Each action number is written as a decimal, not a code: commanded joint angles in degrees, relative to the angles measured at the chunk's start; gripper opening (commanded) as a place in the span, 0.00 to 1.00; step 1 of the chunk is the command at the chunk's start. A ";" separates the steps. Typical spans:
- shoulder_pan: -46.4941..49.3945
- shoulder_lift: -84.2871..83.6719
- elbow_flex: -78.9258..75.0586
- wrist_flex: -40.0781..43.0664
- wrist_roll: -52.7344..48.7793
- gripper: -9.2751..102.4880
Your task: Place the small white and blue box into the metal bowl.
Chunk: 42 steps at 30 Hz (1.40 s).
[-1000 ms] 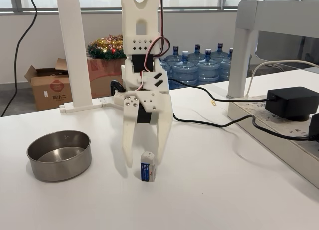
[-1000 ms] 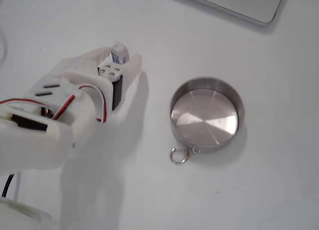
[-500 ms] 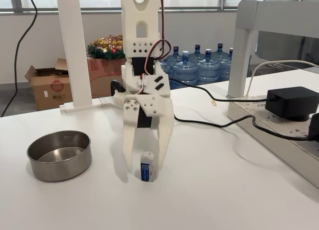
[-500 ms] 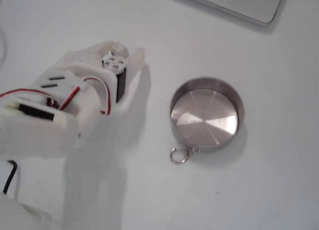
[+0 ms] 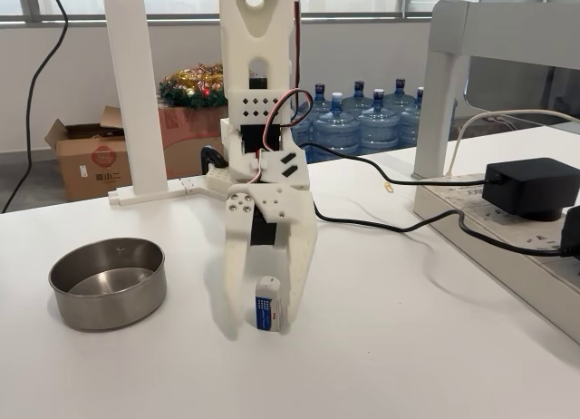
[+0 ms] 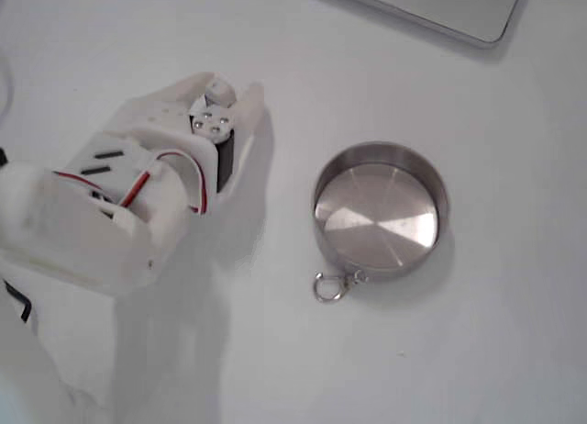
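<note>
The small white and blue box (image 5: pixel 267 309) stands upright on the white table, its blue panel facing the camera. My white gripper (image 5: pixel 263 316) reaches forward over it, open, with one finger on each side of the box and the tips near the tabletop. My left finger looks close to the box; a gap remains on my right. From above, my gripper (image 6: pixel 226 86) covers most of the box (image 6: pixel 218 87). The metal bowl (image 5: pixel 109 306) sits empty to the left in one fixed view and to the right of the gripper, bowl (image 6: pixel 376 209), in the view from above.
A small metal key ring (image 6: pixel 328 285) lies against the bowl's rim. A black power adapter (image 5: pixel 531 187) and its cable (image 5: pixel 390 225) lie on my left by a white rack (image 5: pixel 449 92). A laptop corner (image 6: pixel 440 6) lies at the table's far edge.
The gripper has come down lower around the box, and the arm has tilted more upright over it. Box and bowl have stayed in place.
</note>
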 commanded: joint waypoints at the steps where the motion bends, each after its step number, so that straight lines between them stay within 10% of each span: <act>1: 0.35 0.53 -0.18 -1.05 -0.09 0.15; 42: 26.54 37.71 21.27 -0.88 -6.15 0.06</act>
